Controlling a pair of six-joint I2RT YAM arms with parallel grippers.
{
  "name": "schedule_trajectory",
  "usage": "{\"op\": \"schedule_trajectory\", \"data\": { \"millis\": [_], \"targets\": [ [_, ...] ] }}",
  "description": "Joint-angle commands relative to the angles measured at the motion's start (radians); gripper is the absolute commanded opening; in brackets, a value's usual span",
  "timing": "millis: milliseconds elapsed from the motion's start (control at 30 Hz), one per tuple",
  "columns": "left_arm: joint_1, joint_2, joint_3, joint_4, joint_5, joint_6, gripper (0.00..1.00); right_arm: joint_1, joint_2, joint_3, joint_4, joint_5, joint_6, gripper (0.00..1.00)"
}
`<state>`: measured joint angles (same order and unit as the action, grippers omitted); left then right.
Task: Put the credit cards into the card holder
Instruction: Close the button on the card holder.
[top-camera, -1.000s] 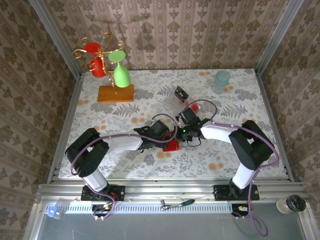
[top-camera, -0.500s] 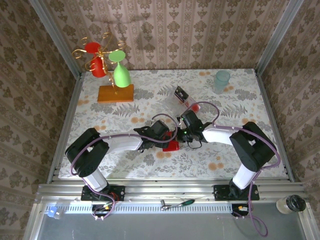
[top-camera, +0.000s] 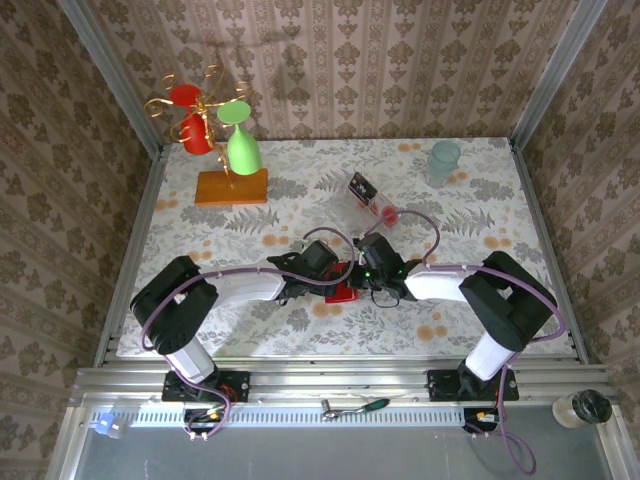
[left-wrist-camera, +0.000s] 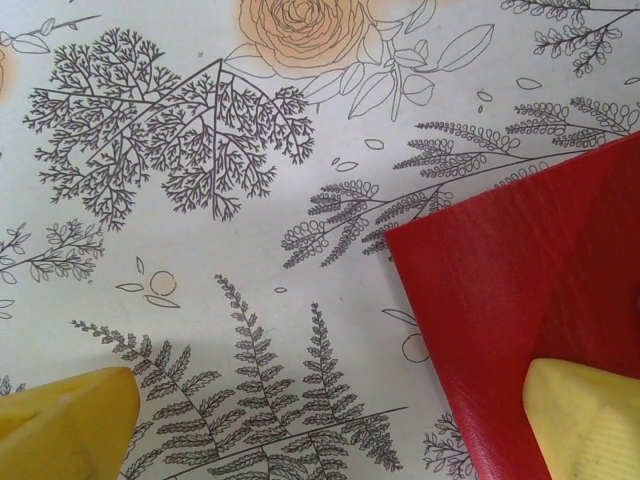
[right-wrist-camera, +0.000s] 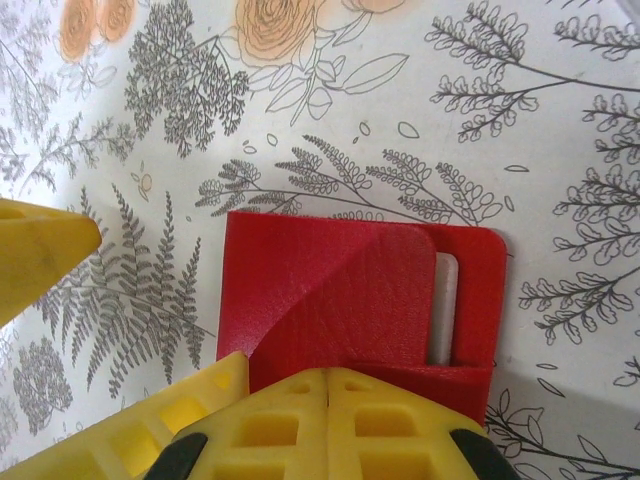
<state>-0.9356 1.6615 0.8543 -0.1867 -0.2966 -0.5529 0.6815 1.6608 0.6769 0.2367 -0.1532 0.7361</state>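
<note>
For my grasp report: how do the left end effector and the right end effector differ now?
The left end effector is wide open; the right end effector is shut. The left one has one finger over the red card holder and one over the tablecloth; the right one's tips meet at the holder's edge. Both have yellow fingers.

The flat bright-red folding card holder (left-wrist-camera: 520, 320) runs off the left wrist view's right and bottom edges. The closed yellow-fingered right gripper (right-wrist-camera: 328, 390) hides its near edge.
</note>
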Motion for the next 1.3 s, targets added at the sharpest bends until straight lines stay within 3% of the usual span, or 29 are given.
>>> {"op": "schedule_trajectory", "data": {
  "millis": [0, 333, 733, 1267],
  "targets": [
    [-0.005, 0.027, -0.009, -0.037, -0.019, 0.004, 1.0, 0.073, 0.096, -0.123, -0.113, 0.009, 0.057, 0.0],
    [0.01, 0.005, 0.0, -0.034, -0.008, -0.017, 1.0, 0.126, 0.107, -0.158, -0.102, 0.074, 0.031, 0.0],
    [0.103, -0.058, -0.017, 0.011, 0.088, -0.081, 1.0, 0.136, 0.093, -0.204, -0.089, 0.13, 0.016, 0.0],
    [0.078, 0.048, 0.013, -0.014, 0.087, -0.036, 1.0, 0.179, 0.07, -0.193, -0.174, 0.221, -0.012, 0.0]
  ]
}}
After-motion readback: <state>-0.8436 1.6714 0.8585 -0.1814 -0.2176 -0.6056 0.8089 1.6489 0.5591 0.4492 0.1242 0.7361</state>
